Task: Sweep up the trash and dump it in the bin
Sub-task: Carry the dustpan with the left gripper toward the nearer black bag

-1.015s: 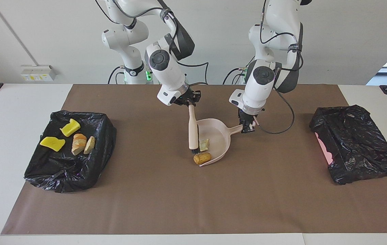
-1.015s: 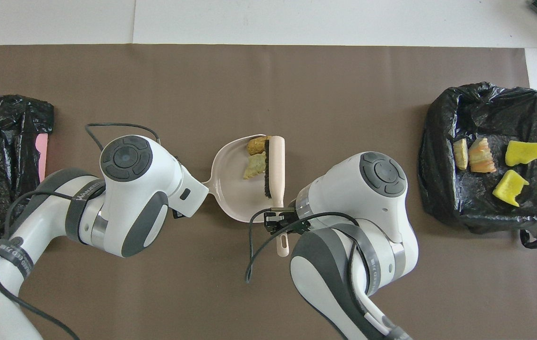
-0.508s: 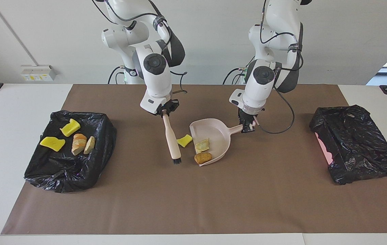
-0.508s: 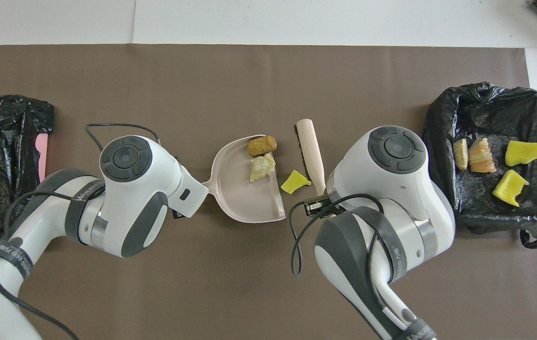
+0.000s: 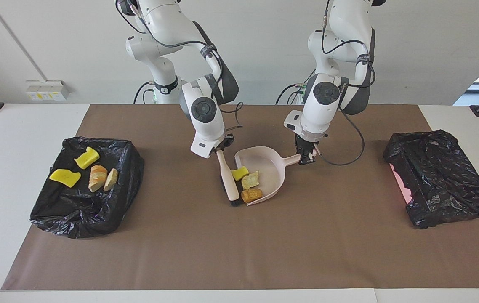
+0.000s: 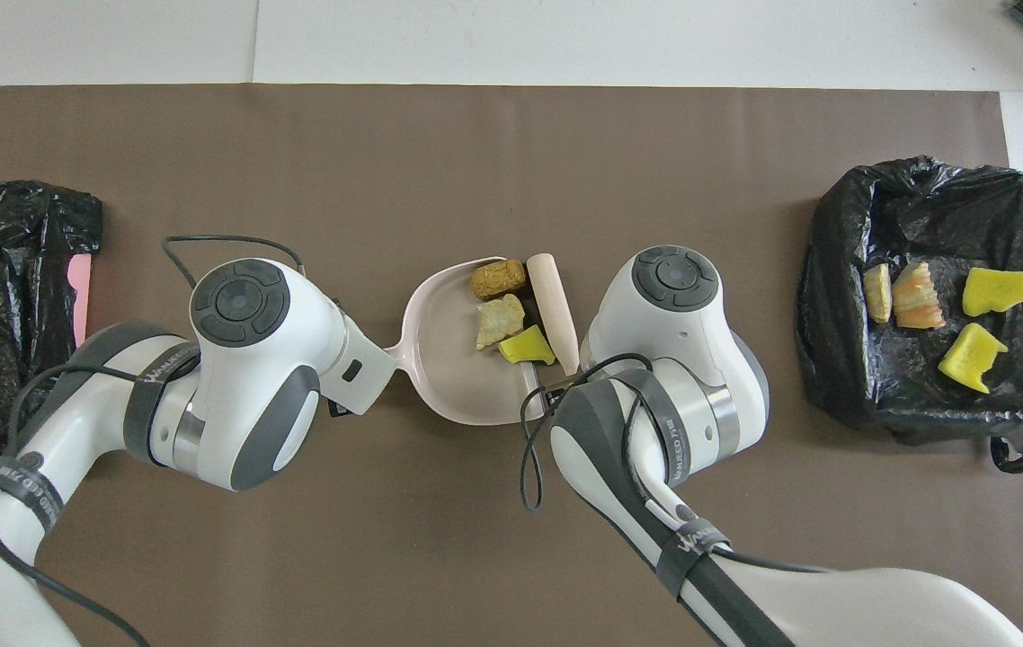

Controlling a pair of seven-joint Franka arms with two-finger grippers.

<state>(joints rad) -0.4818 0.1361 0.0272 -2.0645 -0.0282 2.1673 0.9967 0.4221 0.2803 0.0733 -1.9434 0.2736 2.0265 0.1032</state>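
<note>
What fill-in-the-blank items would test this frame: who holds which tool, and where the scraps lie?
1. The right gripper is shut on the handle of the ____.
2. The left gripper holds the dustpan by its ____.
3. The number of scraps lying in the dustpan is ____.
4. The bin at the right arm's end of the table holds ____ scraps.

Missing words: brush; handle; three; four

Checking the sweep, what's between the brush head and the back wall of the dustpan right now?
Three scraps lie there in the dustpan: a yellow chunk, a pale lump and a brown lump, beside the brush; clearest in the overhead view.
</note>
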